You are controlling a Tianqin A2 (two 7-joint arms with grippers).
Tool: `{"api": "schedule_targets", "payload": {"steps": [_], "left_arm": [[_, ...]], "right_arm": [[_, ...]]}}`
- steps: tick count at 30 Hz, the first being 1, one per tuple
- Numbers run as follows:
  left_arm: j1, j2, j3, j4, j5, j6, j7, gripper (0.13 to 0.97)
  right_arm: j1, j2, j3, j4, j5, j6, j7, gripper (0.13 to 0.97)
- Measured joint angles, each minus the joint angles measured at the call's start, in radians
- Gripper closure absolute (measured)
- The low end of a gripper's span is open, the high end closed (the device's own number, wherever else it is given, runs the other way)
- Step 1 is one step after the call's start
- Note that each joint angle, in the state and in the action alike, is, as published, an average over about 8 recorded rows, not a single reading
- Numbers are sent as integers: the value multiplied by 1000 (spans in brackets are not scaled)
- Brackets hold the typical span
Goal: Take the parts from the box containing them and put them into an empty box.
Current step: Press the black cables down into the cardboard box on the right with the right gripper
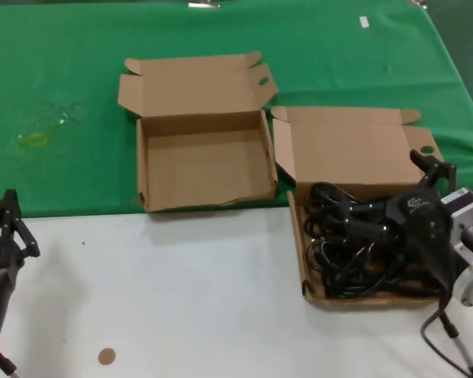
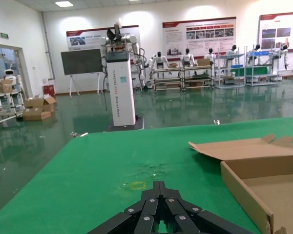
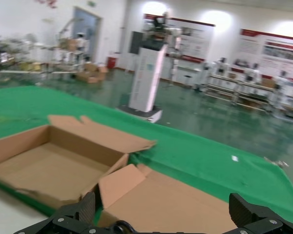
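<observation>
The worktop (image 1: 181,291) is white along its near edge, with a green cloth (image 1: 63,94) over the far part; a yellowish stain (image 1: 35,139) marks the cloth and a small brown disc (image 1: 106,356) lies on the white. Beyond it (seen from both wrist views) is a large hall with a glossy green floor, a white pillar-like robot stand (image 2: 121,87) with vertical lettering too small to read, wall posters (image 2: 198,36) and shelving.

The empty box (image 1: 201,161), with its taller walls, sits open on the cloth, its lid flap folded back. Just to its right, the box containing them (image 1: 355,150) straddles the cloth edge, and the parts (image 1: 351,244), a tangle of black cords and plugs, fill its low tray.

The right gripper (image 1: 355,220) is above the cords, its jaws spread wide apart in the wrist view, with nothing visibly clamped. A logo on its black housing cannot be read. The left gripper (image 1: 6,224) waits over the white edge at far left, its jaws closed together.
</observation>
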Motion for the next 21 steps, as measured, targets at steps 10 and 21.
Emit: {"api": "schedule_targets", "payload": {"steps": [10, 21], "left_arm": [[0, 0, 0, 0, 0, 0, 0, 953], [0, 0, 0, 0, 0, 0, -1, 953]], "right_arm": [[40, 153, -5, -21, -19, -177, -22, 129], [155, 365, -49, -57, -26, -452, -18, 129]]}}
